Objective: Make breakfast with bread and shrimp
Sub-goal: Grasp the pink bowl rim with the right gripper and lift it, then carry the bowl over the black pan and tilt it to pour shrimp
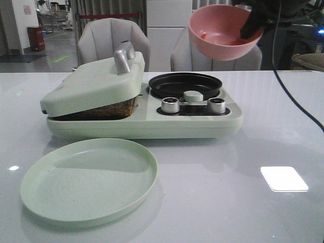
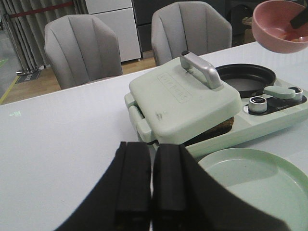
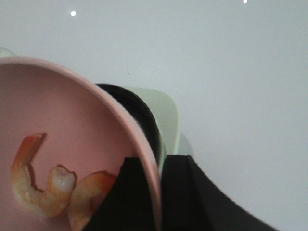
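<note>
The bread (image 1: 109, 109) shows only as a brown edge under the nearly closed lid (image 1: 91, 83) of the pale green breakfast maker (image 1: 152, 124); it also shows in the left wrist view (image 2: 220, 128). My right gripper (image 1: 252, 26) is shut on the rim of a pink bowl (image 1: 223, 31) and holds it tilted high above the black round pan (image 1: 185, 84). The shrimp (image 3: 43, 187) lie inside the bowl (image 3: 72, 120), one finger inside the rim and one outside (image 3: 156, 192). My left gripper (image 2: 152, 192) is shut and empty, left of the maker.
A pale green plate (image 1: 88, 179) lies in front of the maker, also in the left wrist view (image 2: 255, 183). Two silver knobs (image 1: 170, 105) sit on the maker's front. A black cable (image 1: 298, 104) crosses the table at right. Grey chairs (image 1: 114, 38) stand behind.
</note>
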Robot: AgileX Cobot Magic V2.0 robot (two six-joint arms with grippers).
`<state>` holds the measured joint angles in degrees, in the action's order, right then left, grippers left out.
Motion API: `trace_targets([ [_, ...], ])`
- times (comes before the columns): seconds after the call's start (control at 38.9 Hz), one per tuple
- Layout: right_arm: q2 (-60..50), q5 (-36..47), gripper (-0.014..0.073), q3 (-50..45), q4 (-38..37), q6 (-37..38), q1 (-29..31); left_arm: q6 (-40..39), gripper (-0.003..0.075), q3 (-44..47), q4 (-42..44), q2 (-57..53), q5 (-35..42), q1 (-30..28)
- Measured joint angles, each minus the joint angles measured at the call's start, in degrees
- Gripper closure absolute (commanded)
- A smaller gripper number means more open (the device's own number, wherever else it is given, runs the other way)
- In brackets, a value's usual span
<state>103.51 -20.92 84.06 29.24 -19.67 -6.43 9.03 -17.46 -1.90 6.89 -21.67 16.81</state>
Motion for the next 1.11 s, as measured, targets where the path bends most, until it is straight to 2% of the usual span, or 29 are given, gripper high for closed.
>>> trace_targets([
  [0.28,1.0,15.3,0.0451,0.0,1.1,-0.8,-6.1,0.0,0.0608,0.0,0.0,0.0,0.0,0.0],
  [0.57,6.4,31.2,0.0453,0.0,0.8,-0.9,-8.0,0.0,0.0608,0.0,0.0,0.0,0.0,0.0],
  [0.9,12.4,48.9,0.0454,-1.4,-9.7,1.0,-8.3,0.0,0.0608,0.0,0.0,0.0,0.0,0.0],
  [1.11,15.2,68.9,0.0454,-8.1,-19.4,6.3,-8.3,0.0,0.0608,0.0,0.0,0.0,0.0,0.0],
])
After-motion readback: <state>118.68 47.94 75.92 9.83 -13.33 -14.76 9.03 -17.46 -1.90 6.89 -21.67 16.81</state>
